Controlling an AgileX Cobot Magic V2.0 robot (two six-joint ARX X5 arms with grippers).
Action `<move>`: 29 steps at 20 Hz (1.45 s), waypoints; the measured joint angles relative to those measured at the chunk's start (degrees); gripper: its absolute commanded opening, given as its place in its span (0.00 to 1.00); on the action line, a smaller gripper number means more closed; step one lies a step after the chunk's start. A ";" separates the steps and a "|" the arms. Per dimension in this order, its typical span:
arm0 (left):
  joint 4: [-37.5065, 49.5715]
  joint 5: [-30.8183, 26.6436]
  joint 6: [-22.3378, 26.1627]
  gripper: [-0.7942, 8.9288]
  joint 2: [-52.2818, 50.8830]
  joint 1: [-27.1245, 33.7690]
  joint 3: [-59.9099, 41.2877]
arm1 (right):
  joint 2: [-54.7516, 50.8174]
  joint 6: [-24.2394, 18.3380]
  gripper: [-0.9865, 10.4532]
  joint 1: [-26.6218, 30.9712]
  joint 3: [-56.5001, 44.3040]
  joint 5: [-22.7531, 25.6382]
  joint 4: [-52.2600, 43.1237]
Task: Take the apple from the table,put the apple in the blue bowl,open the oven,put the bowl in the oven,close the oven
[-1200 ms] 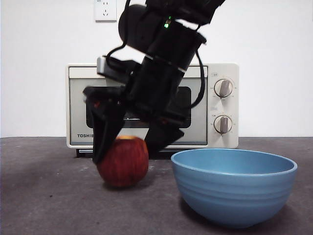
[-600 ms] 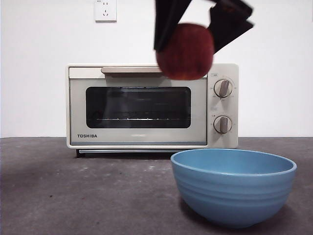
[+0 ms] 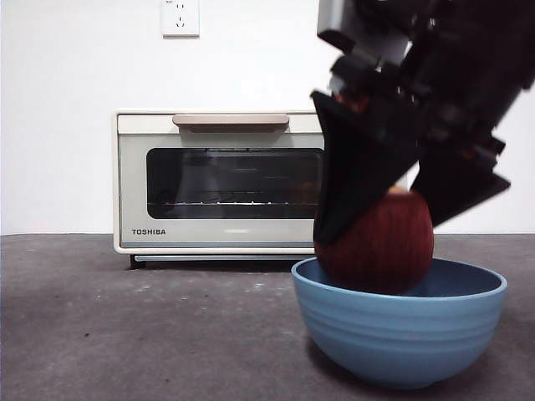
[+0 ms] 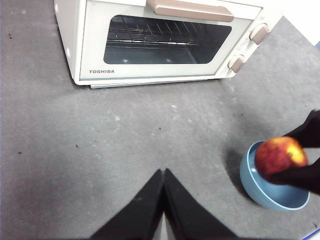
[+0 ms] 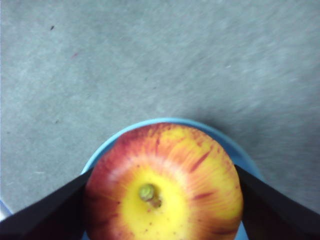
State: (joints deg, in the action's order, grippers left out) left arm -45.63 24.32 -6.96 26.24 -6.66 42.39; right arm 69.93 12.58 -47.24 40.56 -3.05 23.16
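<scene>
Two hands in play. Right hand [image 3: 380, 221] clamps the apple [image 3: 378, 244] between both jaws, stem and yellow patch up, its lower part dipped below the rim of the blue bowl [image 3: 399, 326]; whether it touches the bowl's floor can't be told. Bowl sits on the counter [image 3: 142, 334], in front of and apart from the oven [image 3: 226, 182], door closed, "TOSHIBA" on its lower left corner. Left hand [image 4: 163, 176] hovers over bare counter, jaws pressed together, holding nothing.

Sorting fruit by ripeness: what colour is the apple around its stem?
Yellow, fading to red streaks on the apple; right wrist view shows it best.
</scene>
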 measured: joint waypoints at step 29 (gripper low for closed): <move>24.48 -0.04 -3.67 0.09 21.94 -5.07 3.63 | -8.13 -2.05 0.49 4.44 11.58 27.89 27.76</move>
State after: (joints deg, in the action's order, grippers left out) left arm -21.15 24.27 -10.63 48.18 -11.73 46.02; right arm 61.80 10.52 -42.81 52.14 24.84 50.92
